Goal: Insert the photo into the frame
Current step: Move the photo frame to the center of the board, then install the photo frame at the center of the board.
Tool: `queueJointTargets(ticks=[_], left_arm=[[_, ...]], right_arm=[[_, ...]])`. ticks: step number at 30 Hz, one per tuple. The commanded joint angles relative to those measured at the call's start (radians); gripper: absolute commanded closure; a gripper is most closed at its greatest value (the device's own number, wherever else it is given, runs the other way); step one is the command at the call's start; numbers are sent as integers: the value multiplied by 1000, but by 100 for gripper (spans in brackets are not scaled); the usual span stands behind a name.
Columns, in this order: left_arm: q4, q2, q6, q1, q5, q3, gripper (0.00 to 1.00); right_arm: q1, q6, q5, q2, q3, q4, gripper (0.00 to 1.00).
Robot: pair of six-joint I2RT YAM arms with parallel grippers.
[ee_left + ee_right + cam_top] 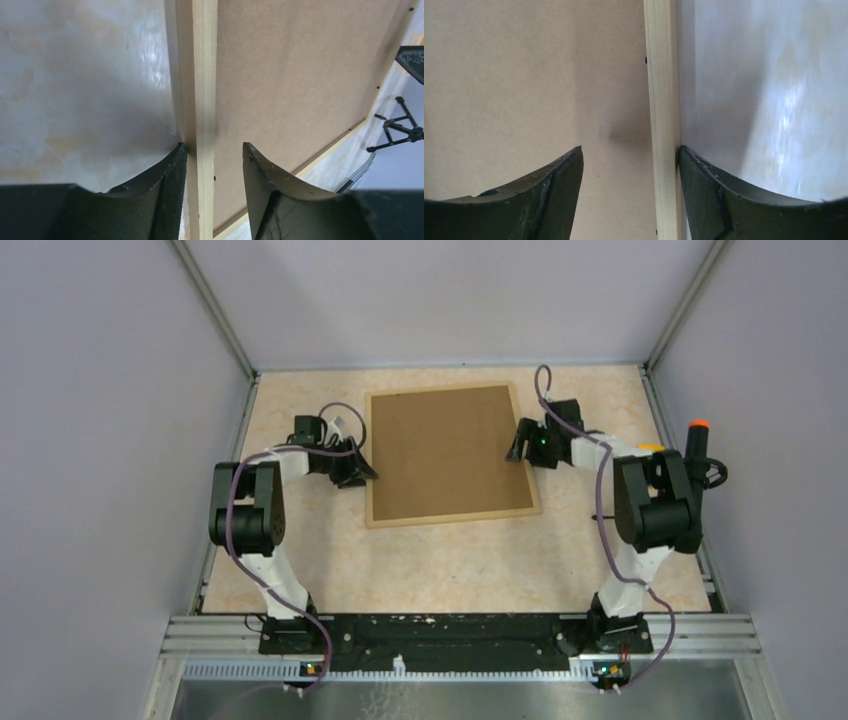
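Both grippers are down at the frame (452, 515), one on each side rail, and neither is pinching anything. My left gripper (214, 150) stands spread astride the left rail. Its outer finger touches the rail's outside edge, and the inner one hangs over the brown backing board (445, 450), clear of the wood. The right gripper (630, 152) mirrors that, with its outer finger against the right rail and its inner finger well in over the board. The frame lies flat on the table (450, 570), back upward, with the board seated inside it. The photo I can't find in any view; it may be under the board, but I can't tell. I judge I'm at the step of handling the frame itself, either squaring it up or readying a grasp. Next I'd need to close both sides evenly on those thin rails, since a lopsided grip could skew or tip the frame.
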Motion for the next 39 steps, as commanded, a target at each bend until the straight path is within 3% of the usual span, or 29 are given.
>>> queueJointTargets(ticks=[1,4,7,9,11,15,17,19,23,29,39], left_arm=[[-34,-74,0,-83,84,-113,51],[-48,-187,-9,-78,40,-205,41],[-134,-293,30,-57,-59,-202,27],[-201,-344,68,-45,-129,-167,24],[-254,-355,105,-36,-185,-139,24],[-272,-323,128,-15,-169,-159,29],[-220,-290,114,-5,-108,-193,37],[-190,-248,94,-4,-49,-212,41],[-170,-224,86,-3,-45,-234,51],[-177,-242,96,26,-80,-241,57],[-166,-224,102,33,-69,-248,65]], right_arm=[[69,140,-301,-181,-274,108,33],[130,133,-304,-293,-338,47,30],[129,54,-156,-384,-280,-138,24],[123,9,2,-426,-239,-252,21],[88,-12,36,-466,-242,-316,23],[49,-15,-69,-588,-360,-332,41],[49,-12,-140,-615,-420,-330,53],[49,-10,-188,-615,-461,-337,56],[53,1,-135,-606,-458,-389,70],[66,31,-17,-588,-443,-443,70],[80,40,-66,-457,-453,-290,76]])
